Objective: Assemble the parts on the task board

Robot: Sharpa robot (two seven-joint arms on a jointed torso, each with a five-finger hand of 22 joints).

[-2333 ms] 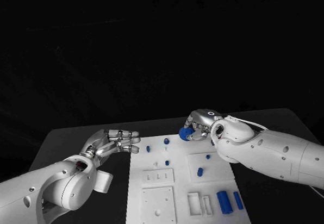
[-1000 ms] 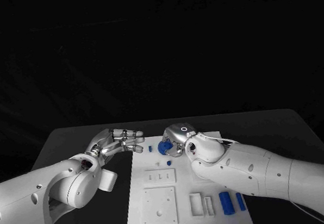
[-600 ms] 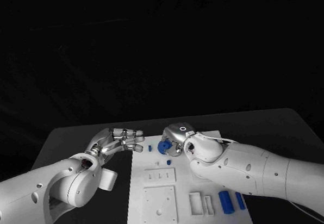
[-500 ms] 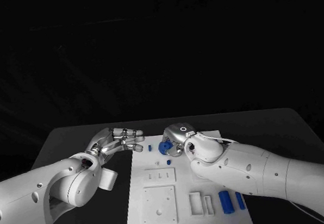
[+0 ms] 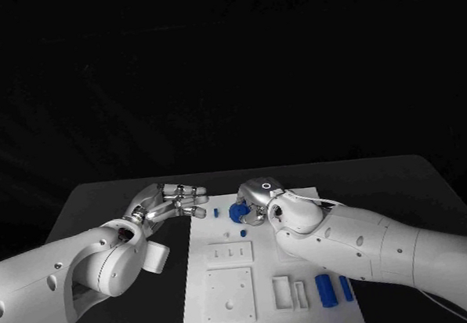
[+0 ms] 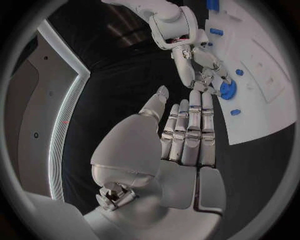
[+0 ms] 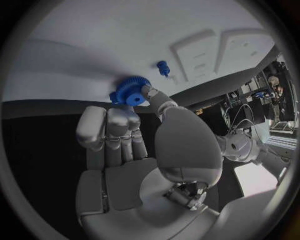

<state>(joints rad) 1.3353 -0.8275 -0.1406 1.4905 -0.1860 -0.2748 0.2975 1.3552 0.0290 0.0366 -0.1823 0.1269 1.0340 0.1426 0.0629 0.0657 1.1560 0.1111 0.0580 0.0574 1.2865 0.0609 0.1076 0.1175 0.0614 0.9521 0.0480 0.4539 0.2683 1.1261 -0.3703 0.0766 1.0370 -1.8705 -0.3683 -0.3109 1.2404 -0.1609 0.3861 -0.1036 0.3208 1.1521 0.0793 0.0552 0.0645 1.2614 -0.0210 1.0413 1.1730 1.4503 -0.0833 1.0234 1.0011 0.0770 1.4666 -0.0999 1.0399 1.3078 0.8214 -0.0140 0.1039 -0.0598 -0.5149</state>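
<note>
The white task board (image 5: 232,296) lies in the middle of the table. My right hand (image 5: 260,197) is over the board's far left part and pinches a blue gear (image 5: 238,211) between thumb and fingers. The right wrist view shows the gear (image 7: 129,91) right at the board's surface (image 7: 125,35), near a small blue peg (image 7: 163,66). Whether the gear touches the board I cannot tell. My left hand (image 5: 171,201) hovers just off the board's far left edge, fingers (image 6: 187,130) spread and holding nothing. In the left wrist view the right hand (image 6: 195,62) and gear (image 6: 226,90) are just beyond its fingertips.
Small blue pegs (image 5: 215,212) (image 5: 242,233) stand on the board near the gear. Two blue cylinders (image 5: 325,290) (image 5: 346,288) lie at the board's near right. White raised blocks (image 5: 229,254) (image 5: 227,296) sit in the middle. Black table (image 5: 101,200) surrounds the board.
Since the earliest frame my right hand has carried the gear leftward across the board's far end, toward the left hand. Over the last second both hands have barely moved.
</note>
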